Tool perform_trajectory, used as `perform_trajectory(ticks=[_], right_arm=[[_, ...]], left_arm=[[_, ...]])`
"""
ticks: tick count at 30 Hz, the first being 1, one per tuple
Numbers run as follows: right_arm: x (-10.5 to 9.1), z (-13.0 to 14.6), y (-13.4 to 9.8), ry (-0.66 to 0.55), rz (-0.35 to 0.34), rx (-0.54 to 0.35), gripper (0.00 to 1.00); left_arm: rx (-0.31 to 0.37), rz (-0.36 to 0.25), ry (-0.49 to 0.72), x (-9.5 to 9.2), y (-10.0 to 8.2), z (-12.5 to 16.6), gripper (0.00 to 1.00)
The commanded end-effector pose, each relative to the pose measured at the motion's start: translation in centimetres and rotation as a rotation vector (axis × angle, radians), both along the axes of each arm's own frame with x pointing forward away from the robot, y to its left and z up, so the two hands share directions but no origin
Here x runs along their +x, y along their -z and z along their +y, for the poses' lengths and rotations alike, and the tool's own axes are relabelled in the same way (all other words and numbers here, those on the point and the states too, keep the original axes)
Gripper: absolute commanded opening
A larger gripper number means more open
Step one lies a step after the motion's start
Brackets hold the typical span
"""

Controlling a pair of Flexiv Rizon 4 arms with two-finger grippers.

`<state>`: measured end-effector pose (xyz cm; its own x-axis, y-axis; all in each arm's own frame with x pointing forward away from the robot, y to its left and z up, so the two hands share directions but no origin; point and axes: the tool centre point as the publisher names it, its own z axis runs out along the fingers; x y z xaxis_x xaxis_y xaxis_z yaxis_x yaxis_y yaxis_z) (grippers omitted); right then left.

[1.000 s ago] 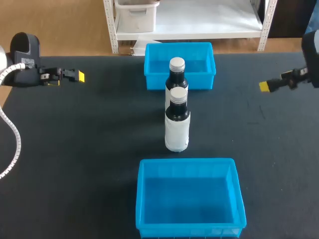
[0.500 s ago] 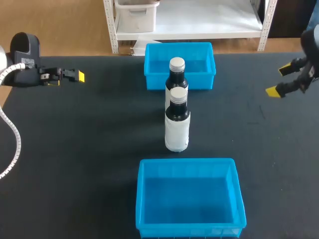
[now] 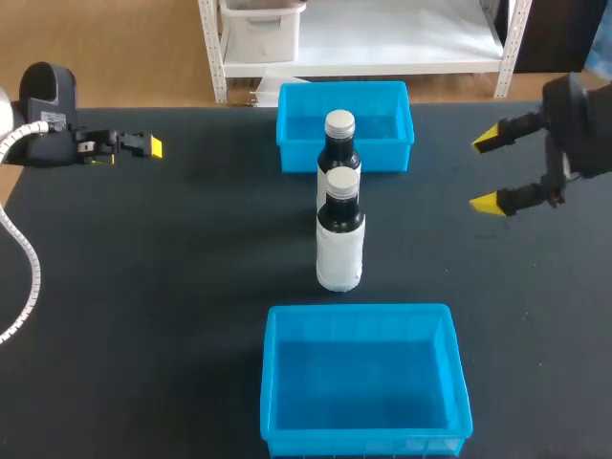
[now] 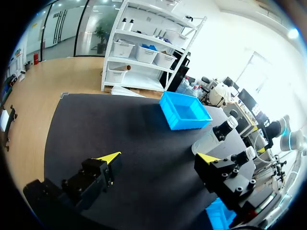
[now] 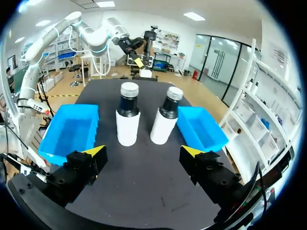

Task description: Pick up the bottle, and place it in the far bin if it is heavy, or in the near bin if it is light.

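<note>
Two dark bottles with white labels and silver caps stand in a line at the table's middle. The far bottle (image 3: 338, 143) (image 5: 164, 120) is a little short of the far blue bin (image 3: 382, 122) (image 5: 201, 127). The near bottle (image 3: 339, 234) (image 5: 128, 120) stands between it and the near blue bin (image 3: 363, 382) (image 5: 72, 130). Both bins hold nothing. My right gripper (image 3: 485, 170) (image 5: 144, 151) is open to the right of the bottles, pointing at them, well apart. At the far left my left gripper (image 3: 145, 145) (image 4: 158, 158) is open and holds nothing.
Bare black table (image 3: 172, 287) lies on both sides of the bottles and bins. In the left wrist view the far bin (image 4: 184, 111) and both bottles (image 4: 213, 136) lie well ahead of the fingers.
My right gripper has turned and come in leftward toward the bottles, so both its spread tips now show. The left arm, bottles and bins have not moved.
</note>
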<state>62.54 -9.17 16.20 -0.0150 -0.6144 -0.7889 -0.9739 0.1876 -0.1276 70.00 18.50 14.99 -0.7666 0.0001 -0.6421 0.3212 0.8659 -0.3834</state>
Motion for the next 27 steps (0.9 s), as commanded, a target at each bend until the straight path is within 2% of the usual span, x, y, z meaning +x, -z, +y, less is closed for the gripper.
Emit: perform_trajectory(ticks=[1, 6, 11, 27], right_arm=[[0.5, 1.6, 0.8, -0.071, 0.031, 0.068, 1.0], [0.2, 3.9, 1.8, -0.072, 0.084, 0.092, 1.0], [-0.3, 6.3, 2.1, -0.074, 0.101, 0.091, 1.0], [-1.0, 11.1, 2.8, -0.089, 0.176, 0.084, 1.0]], left_arm=[[0.0, 0.0, 0.0, 0.0, 0.0, 0.0, 1.0], [0.0, 0.0, 0.0, 0.0, 0.0, 0.0, 1.0], [0.0, 0.0, 0.0, 0.0, 0.0, 0.0, 1.0], [0.0, 0.0, 0.0, 0.0, 0.0, 0.0, 1.0]])
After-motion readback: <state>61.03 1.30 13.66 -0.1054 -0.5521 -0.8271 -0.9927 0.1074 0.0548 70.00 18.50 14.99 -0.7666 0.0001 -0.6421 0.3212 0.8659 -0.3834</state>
